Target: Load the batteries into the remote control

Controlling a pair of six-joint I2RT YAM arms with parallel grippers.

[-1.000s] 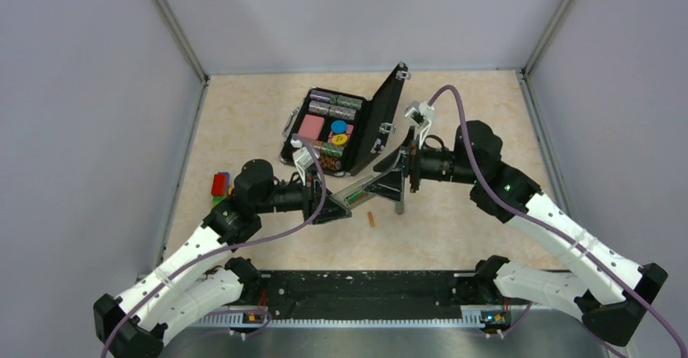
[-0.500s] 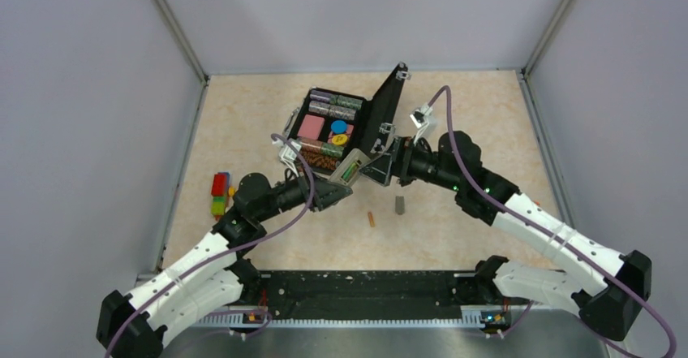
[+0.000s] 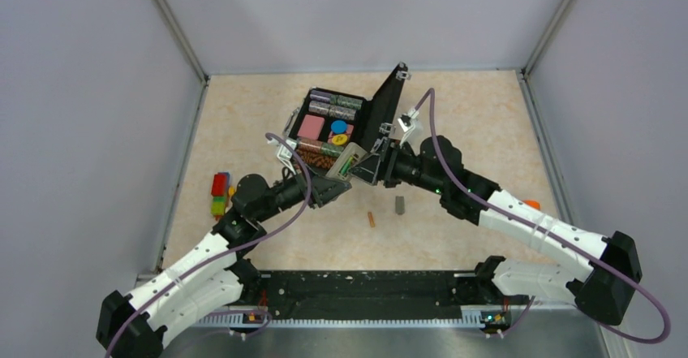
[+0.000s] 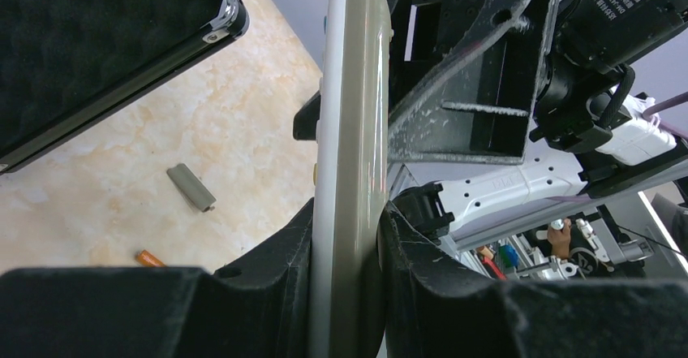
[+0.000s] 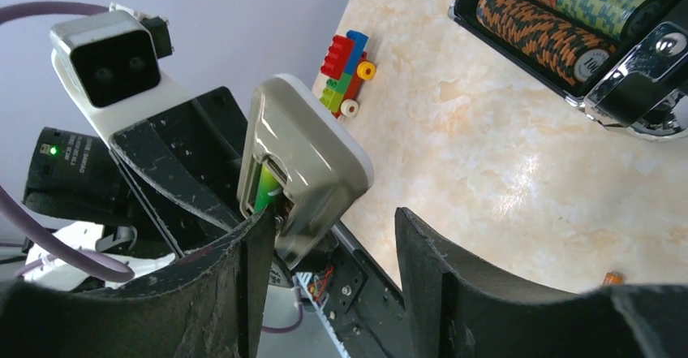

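While pinched tight in the left gripper (image 3: 331,187), held up beside the black case (image 3: 388,110): slim remote control (image 3: 350,166), grey back out, green battery (image 5: 264,189) in its open bay (orange battery (image 3: 371,219) down on the table (image 3: 454,114)). Right gripper (image 5: 333,218) spread at its end.

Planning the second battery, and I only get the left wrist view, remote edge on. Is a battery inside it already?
Observer: Yes, the right wrist view shows the green battery seated in the open compartment of the remote control.
Operator: Are the right jaws gripping the remote?
Observer: No, its end sits between them with a gap on one side.
Operator: Anything else loose out of my view?
Observer: A multicoloured block toy, on the left of the table.
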